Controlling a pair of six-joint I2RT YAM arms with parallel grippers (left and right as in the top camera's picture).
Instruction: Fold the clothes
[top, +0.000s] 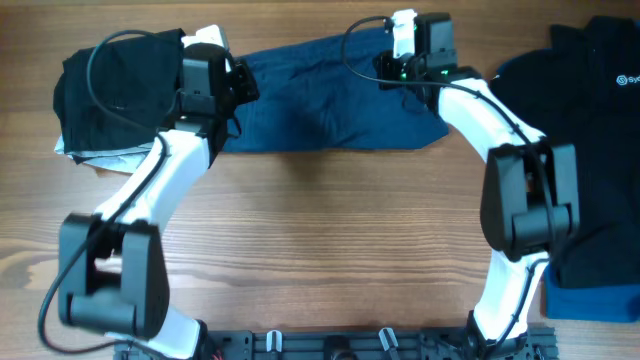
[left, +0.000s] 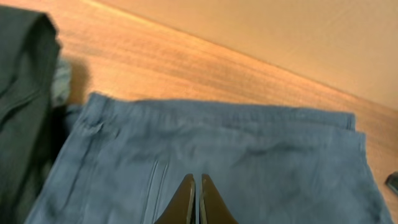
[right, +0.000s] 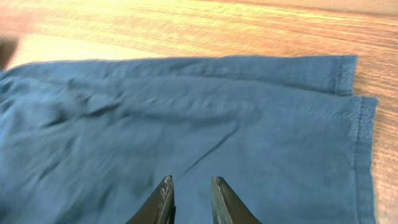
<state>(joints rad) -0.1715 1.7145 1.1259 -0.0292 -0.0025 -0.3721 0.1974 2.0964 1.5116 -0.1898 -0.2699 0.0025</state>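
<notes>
Blue garment (top: 320, 100) flat — left gripper (left: 198, 186) closed, right gripper (right: 191, 190) parted.

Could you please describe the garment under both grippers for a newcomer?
On the wooden table, look at the far edge between the two white arms. The garment there lies flat and navy-blue, unlike the black heap and logo jacket flanking it.
</notes>
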